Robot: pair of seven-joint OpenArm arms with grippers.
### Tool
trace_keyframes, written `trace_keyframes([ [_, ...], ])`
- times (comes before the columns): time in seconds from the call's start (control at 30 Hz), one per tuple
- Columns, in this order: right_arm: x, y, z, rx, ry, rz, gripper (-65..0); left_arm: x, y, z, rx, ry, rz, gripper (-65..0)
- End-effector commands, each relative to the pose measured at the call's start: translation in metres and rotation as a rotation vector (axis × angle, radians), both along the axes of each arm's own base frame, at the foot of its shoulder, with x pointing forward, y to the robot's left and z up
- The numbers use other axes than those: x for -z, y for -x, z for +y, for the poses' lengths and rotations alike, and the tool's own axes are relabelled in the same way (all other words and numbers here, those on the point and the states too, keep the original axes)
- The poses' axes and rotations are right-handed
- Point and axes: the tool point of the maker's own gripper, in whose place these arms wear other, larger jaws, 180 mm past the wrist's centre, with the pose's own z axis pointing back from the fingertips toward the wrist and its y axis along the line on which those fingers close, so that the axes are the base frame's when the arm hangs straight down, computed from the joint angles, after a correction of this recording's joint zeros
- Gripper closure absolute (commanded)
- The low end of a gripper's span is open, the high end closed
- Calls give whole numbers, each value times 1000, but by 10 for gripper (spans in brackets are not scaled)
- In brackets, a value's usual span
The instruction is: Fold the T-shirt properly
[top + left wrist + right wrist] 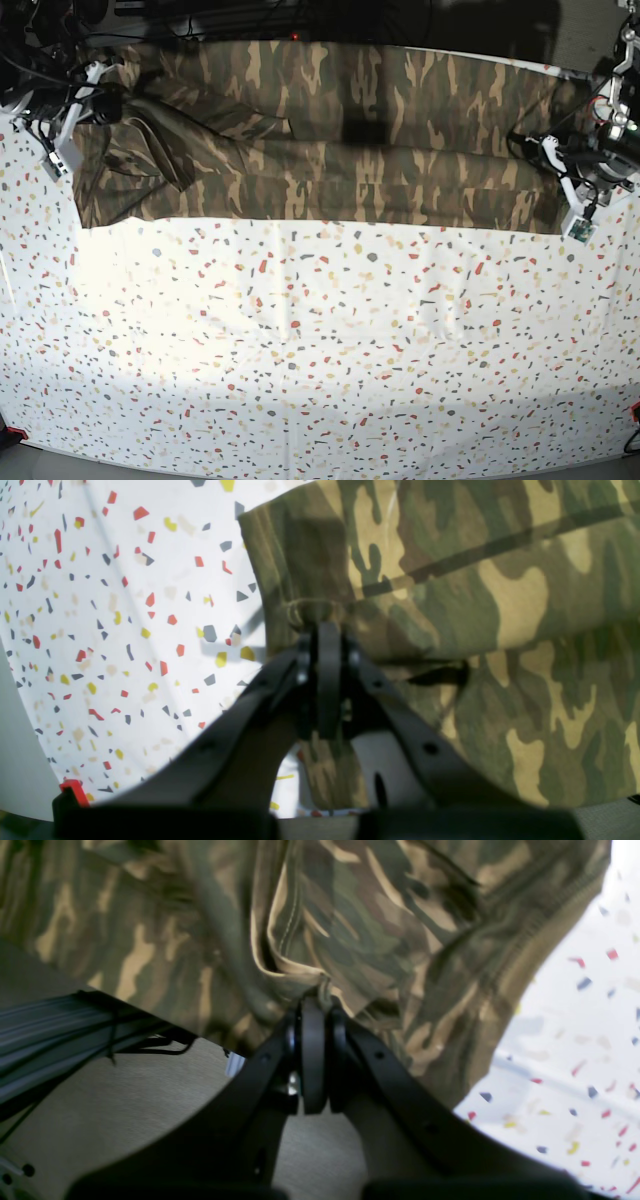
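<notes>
The camouflage T-shirt [320, 140] lies stretched as a long band across the far side of the table. My left gripper [327, 630] is shut on a bunched edge of the T-shirt [450, 580] at the band's right end; it shows in the base view [548, 150] too. My right gripper [315, 1005] is shut on a gathered fold of the T-shirt [350, 930] at the left end, which is rumpled, and it also shows in the base view [100, 105]. The neck label is hidden.
The table is covered with a white cloth [320, 340] speckled in red, yellow and grey. Dark cables [75, 1030] and floor lie beyond the table's far left edge. The table's near edge runs along the bottom of the base view.
</notes>
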Motion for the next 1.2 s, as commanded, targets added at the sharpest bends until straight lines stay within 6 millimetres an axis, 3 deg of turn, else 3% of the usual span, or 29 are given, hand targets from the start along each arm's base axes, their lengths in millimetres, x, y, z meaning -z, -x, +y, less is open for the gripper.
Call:
trace_keyframes([
  [0.0, -8, -4, -2, -21, 17, -24, -22, -11, -7, 5, 2, -22, -35, -14],
  [0.1, -8, -4, -2, -21, 15, -25, -212, -10, -5, 6, -1, -27, -23, -112],
  [0.17, -7, -3, -2, -22, 15, -21, -269, -8, -2, 8, -6, -33, -4, -193],
  [0.27, -6, 2, -1, -28, 12, -4, -271, -2, 7, 13, -10, -61, 19, -272],
  [0.37, -8, -2, 1, -27, -1, -30, -271, 2, 11, 13, 2, -74, 7, -281],
  [0.53, -24, -25, 11, -26, -66, -169, -271, -18, -15, -20, 179, 16, -201, -281],
  [0.63, -30, -34, 11, -26, -65, -198, -271, -12, -5, -42, 423, -10, -150, -281],
  [0.77, -38, -45, 12, -29, -73, -236, -271, -14, -6, -44, 489, -20, -149, -281],
  [0.87, -44, -49, 20, -40, -123, -256, -271, -28, -32, -37, 400, -2, -246, -281],
  [1.0, -45, -45, 29, -54, -172, -237, -271, -34, -64, -11, 186, 63, -309, -281],
  [1.17, -44, -43, 30, -57, -177, -223, -271, 13, -75, 12, -53, 175, -149, -281],
])
